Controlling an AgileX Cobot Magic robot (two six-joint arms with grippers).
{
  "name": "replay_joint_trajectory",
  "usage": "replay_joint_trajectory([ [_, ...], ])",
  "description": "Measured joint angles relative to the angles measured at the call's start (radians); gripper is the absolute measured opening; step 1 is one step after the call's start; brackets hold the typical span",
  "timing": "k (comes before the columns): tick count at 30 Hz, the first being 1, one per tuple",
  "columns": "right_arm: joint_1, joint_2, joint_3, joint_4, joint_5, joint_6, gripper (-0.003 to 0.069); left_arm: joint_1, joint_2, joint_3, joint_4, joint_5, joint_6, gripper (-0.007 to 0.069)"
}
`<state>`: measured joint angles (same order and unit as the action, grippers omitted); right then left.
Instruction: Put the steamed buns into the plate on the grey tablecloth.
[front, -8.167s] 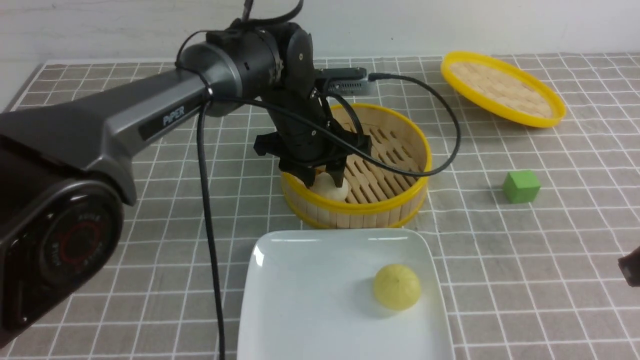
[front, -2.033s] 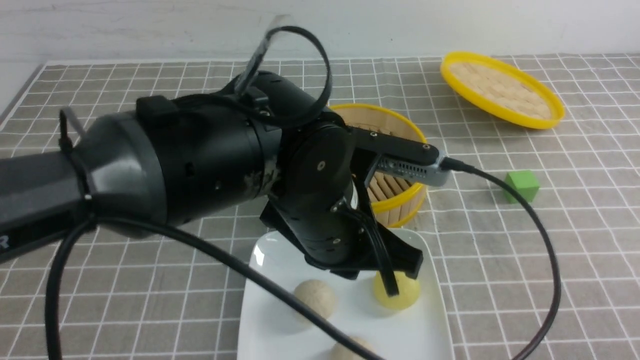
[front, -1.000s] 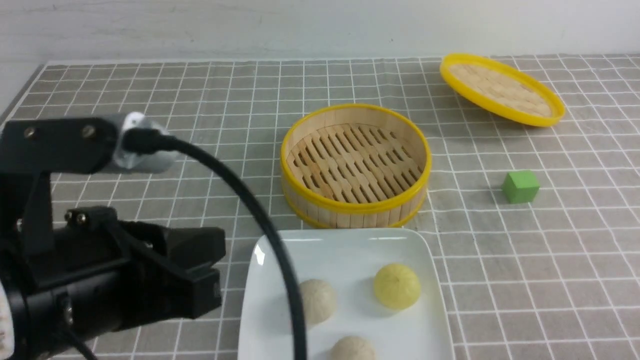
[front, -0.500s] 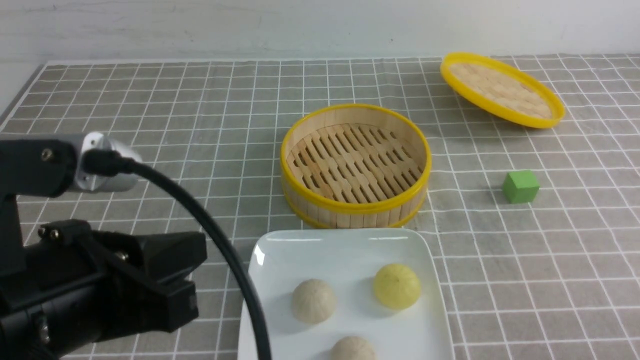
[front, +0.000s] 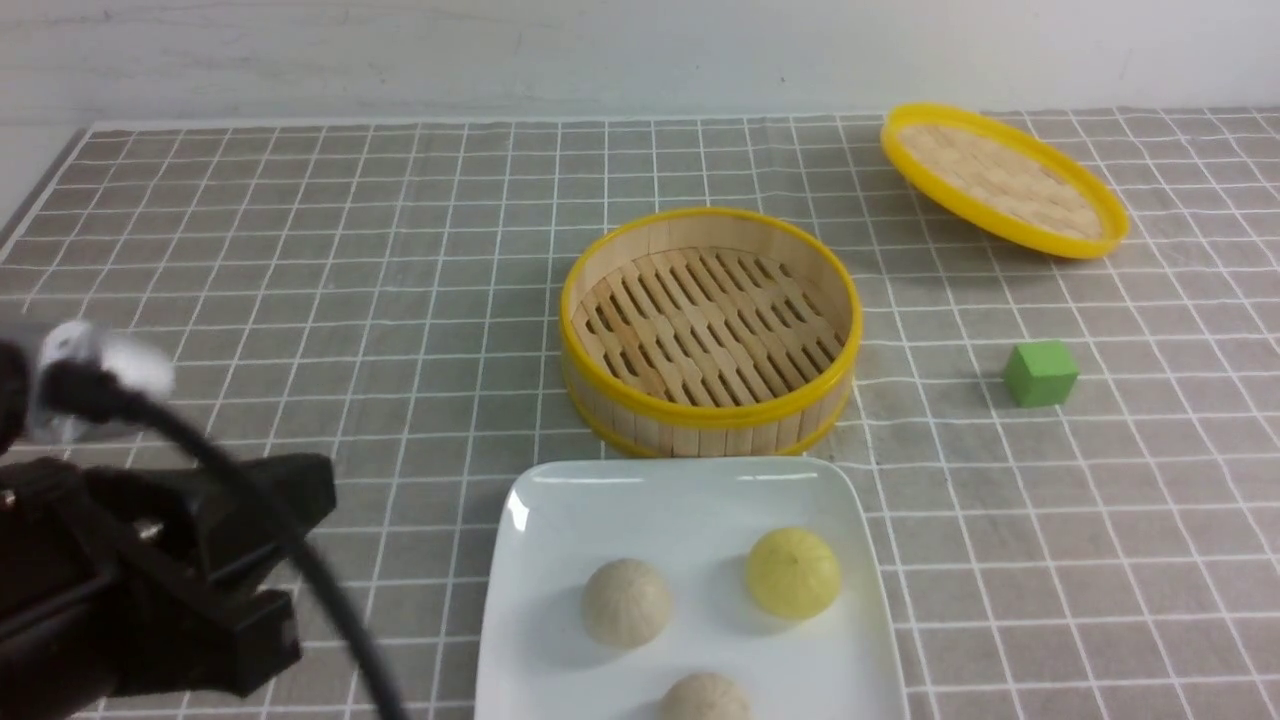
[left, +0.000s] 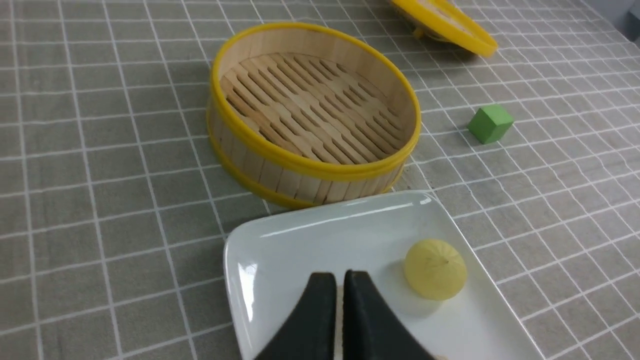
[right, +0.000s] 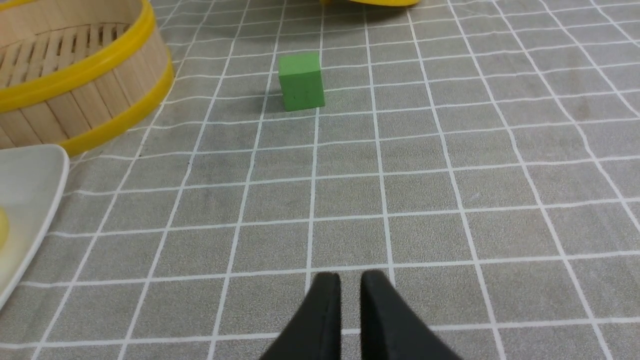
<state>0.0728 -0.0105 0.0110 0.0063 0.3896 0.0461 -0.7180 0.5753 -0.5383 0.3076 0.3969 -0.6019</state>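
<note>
Three steamed buns (front: 690, 620) sit on the plate (front: 560, 520), a glossy white square with rounded corners lying on the grey tablecloth (front: 300, 250) just in front of the bamboo steamer basket (front: 710, 330). Two are off-white with faint pleats, one pale yellow; all stand apart. The left gripper (left: 339, 280) hangs to the left of the plate, fingers nearly together, holding nothing. The right gripper (right: 350, 280) shows a narrow gap, empty, over bare cloth beside the plate.
</note>
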Motion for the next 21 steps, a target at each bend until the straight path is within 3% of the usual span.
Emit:
replay_joint_trajectory([
  [3, 0.0, 0.0, 0.0, 0.0, 0.0, 0.0, 0.0092, 0.177, -0.148, 0.146, -0.208, -0.142, 0.304, 0.0053],
  [4, 0.0, 0.0, 0.0, 0.0, 0.0, 0.0, 0.0092, 0.187, -0.148, 0.155, -0.208, -0.148, 0.32, 0.0054],
  [5, 0.0, 0.0, 0.0, 0.0, 0.0, 0.0, 0.0095, 0.265, -0.227, 0.233, -0.29, -0.189, 0.439, 0.0054],
  [8, 0.0, 0.0, 0.0, 0.0, 0.0, 0.0, 0.0097, 0.387, -0.356, 0.328, -0.338, -0.2, 0.555, 0.0055],
  [11, 0.0, 0.0, 0.0, 0.0, 0.0, 0.0, 0.01, 0.507, -0.472, 0.428, -0.315, -0.188, 0.569, 0.0055],
  [16, 0.0, 0.0, 0.0, 0.0, 0.0, 0.0, 0.0108, 0.666, -0.577, 0.536, -0.206, -0.137, 0.445, 0.0062],
  [21, 0.0, 0.0, 0.0, -0.001, 0.0, 0.0, 0.0115, 0.701, -0.587, 0.566, -0.161, -0.106, 0.397, 0.0065],
])
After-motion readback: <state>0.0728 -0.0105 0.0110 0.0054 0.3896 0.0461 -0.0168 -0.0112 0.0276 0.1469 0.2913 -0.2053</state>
